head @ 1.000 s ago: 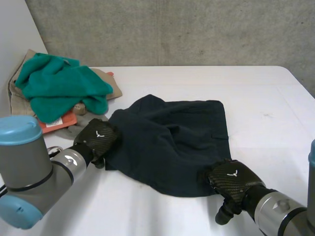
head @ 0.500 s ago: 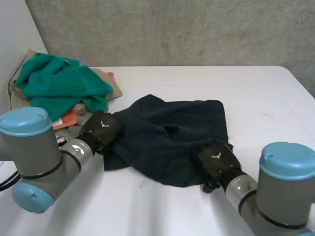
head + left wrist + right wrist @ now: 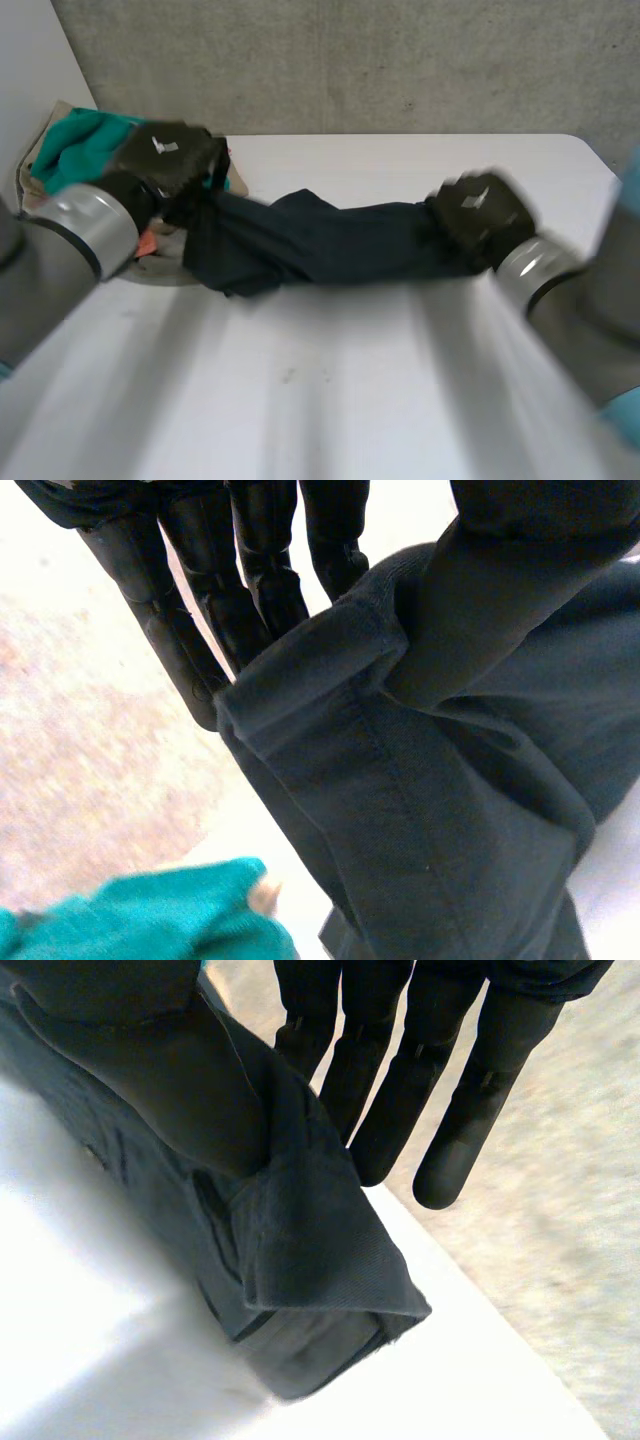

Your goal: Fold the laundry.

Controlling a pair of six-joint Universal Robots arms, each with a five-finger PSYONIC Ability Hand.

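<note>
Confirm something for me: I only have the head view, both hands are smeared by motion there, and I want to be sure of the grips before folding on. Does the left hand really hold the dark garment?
Observer: Yes. In its wrist view the left hand pinches a stitched hem of the dark garment between its thumb and its straight fingers.
Operator: And the right hand, same kind of hold?
Observer: The same. The right hand has its thumb pressed onto a doubled-over edge of the garment, with straight fingers behind the cloth.
</note>
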